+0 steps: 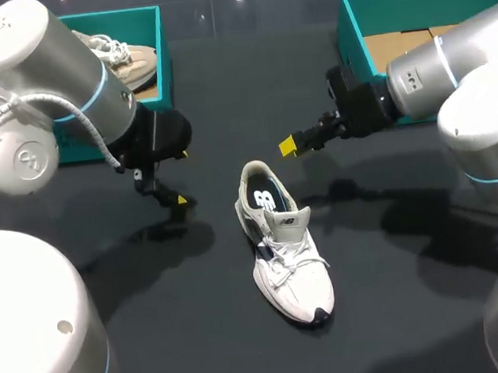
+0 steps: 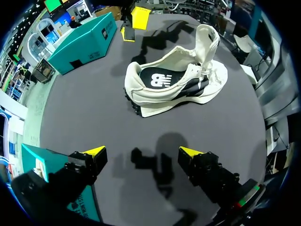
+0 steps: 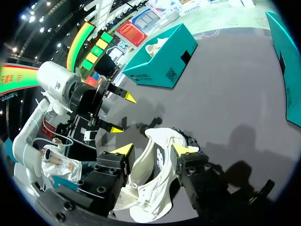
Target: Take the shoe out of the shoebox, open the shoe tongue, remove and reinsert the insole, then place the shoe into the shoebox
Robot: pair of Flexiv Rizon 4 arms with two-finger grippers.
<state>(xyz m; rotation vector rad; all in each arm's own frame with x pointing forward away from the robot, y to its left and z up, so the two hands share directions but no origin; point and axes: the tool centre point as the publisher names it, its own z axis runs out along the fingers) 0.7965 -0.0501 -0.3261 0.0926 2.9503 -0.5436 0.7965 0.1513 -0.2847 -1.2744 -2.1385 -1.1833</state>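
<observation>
A white sneaker (image 1: 286, 253) with dark side panels is seen lying on its sole in the middle of the black table (image 1: 420, 311), outside both boxes. Its heel is turned to the far side and its toe to the near edge. The tongue is raised, the laces are slack, and a dark insole (image 2: 157, 80) with a white mark is exposed in the opening. The left gripper (image 2: 143, 153) is held open well above the table with nothing between its fingers, and the sneaker is found ahead of it, apart, side-on with the heel opening nearest. The right gripper (image 3: 153, 149) is only partly open. In its wrist view the heel of the sneaker appears between and below the yellow tips, while in the head view this gripper (image 1: 291, 145) is seen above and just beyond the heel, with no contact to be made out. The left arm is brought in from the left with its gripper (image 1: 169, 194) pointed down beside the sneaker's heel end. The right arm is stretched in from the right, roughly level, towards the middle. A teal shoebox (image 1: 158, 63) holding a second shoe (image 1: 122, 58) is set at the far left, and another teal shoebox (image 1: 353, 27) with a bare cardboard floor at the far right.
</observation>
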